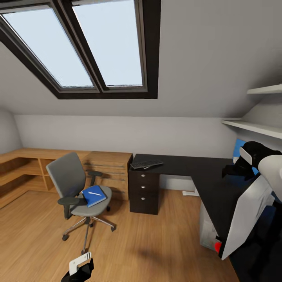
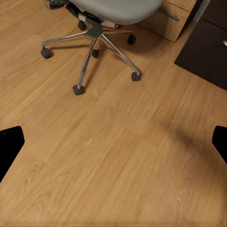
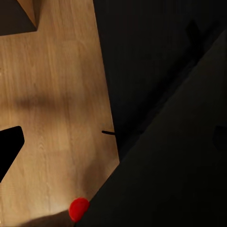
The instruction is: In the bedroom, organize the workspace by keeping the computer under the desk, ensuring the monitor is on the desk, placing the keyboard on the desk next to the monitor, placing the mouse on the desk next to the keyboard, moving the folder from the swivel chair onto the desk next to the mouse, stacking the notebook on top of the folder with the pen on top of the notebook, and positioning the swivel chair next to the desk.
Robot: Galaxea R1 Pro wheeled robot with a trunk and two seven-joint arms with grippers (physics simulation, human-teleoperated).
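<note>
The swivel chair [image 1: 74,184] stands on the floor left of the desk [image 1: 184,162]; its base [image 2: 92,35] is in the left wrist view. On its seat lies the blue folder [image 1: 94,196] with the white pen [image 1: 94,193] on top. The keyboard [image 1: 147,163] rests on the desk's left end. The monitor [image 1: 246,213] leans tilted at the desk's right wing, its screen towards me, pale with glare [image 3: 165,179], beside my open right gripper [image 1: 234,171]. The computer [image 1: 207,231] stands under the desk. My left gripper [image 1: 80,270] hangs open over the floor. Mouse and notebook are hidden.
A light wooden chest [image 1: 109,172] and low shelving [image 1: 23,168] line the back wall left of the desk. Wall shelves [image 1: 254,126] hang at the right under the sloped ceiling. Bare wood floor [image 1: 156,243] lies between the chair and the desk.
</note>
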